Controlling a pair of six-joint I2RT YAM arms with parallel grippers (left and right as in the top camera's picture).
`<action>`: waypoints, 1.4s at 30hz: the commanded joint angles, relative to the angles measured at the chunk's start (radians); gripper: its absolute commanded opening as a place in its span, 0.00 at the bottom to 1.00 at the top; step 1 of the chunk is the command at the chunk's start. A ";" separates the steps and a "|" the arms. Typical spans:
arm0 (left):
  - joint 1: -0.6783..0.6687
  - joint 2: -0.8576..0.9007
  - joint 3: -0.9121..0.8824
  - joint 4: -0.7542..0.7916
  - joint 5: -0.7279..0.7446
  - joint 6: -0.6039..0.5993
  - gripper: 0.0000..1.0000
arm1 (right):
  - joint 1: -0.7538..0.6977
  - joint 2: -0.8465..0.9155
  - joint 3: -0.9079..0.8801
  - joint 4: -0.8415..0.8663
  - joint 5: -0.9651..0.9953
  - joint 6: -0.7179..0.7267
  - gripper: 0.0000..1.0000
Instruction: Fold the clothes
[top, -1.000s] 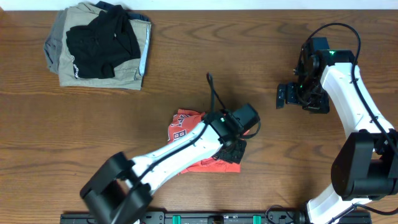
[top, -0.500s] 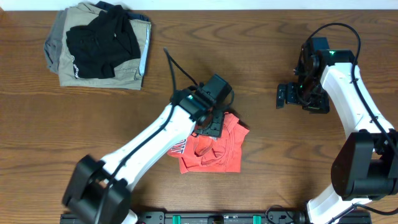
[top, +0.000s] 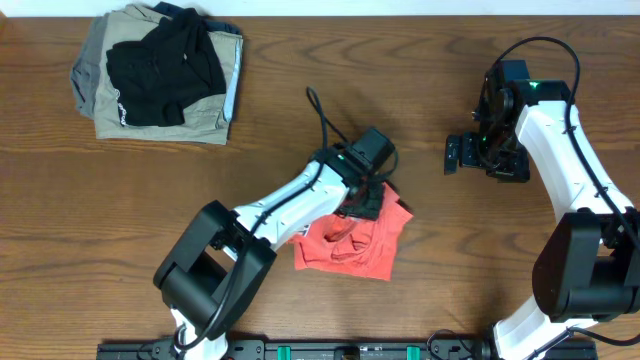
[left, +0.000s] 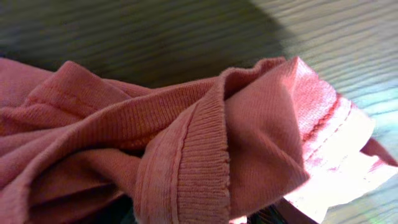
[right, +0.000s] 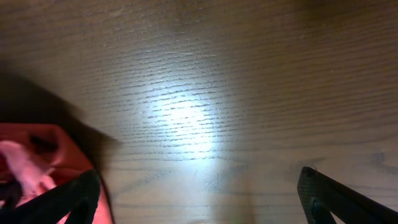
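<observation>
Centrally, our left gripper (top: 362, 202) hangs over the red shirt (top: 345, 245); we cannot tell its grip. Our right gripper (top: 453, 155) hangs spread, upper right.

**Overhead view.** The left gripper (top: 362, 198) lies over the upper edge of the T-shirt (top: 350, 250) and hides the cloth beneath it. How its jaws stand cannot be told.

**Left wrist view.** The T-shirt (left: 186, 143) fills most of the picture and runs off the left and lower edges. Of the gripper itself, only dark, blurred patches show at the lower edge.

**Right wrist view.** The fingers (right: 68, 199) of the right gripper (right: 199, 174) are cut off by the lower edge, with only their tips showing. A corner of the T-shirt (right: 43, 143), blurred and in shadow, is cut off by the left edge.
</observation>
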 joint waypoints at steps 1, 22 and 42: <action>-0.015 0.014 -0.006 0.015 0.024 0.022 0.46 | 0.013 -0.018 0.012 -0.001 0.011 0.011 0.99; -0.213 -0.154 0.018 -0.113 0.121 -0.005 0.47 | 0.013 -0.018 0.012 -0.001 0.011 0.011 0.99; -0.044 -0.234 -0.047 -0.424 -0.142 -0.079 0.84 | 0.013 -0.018 0.012 -0.001 0.011 0.011 0.99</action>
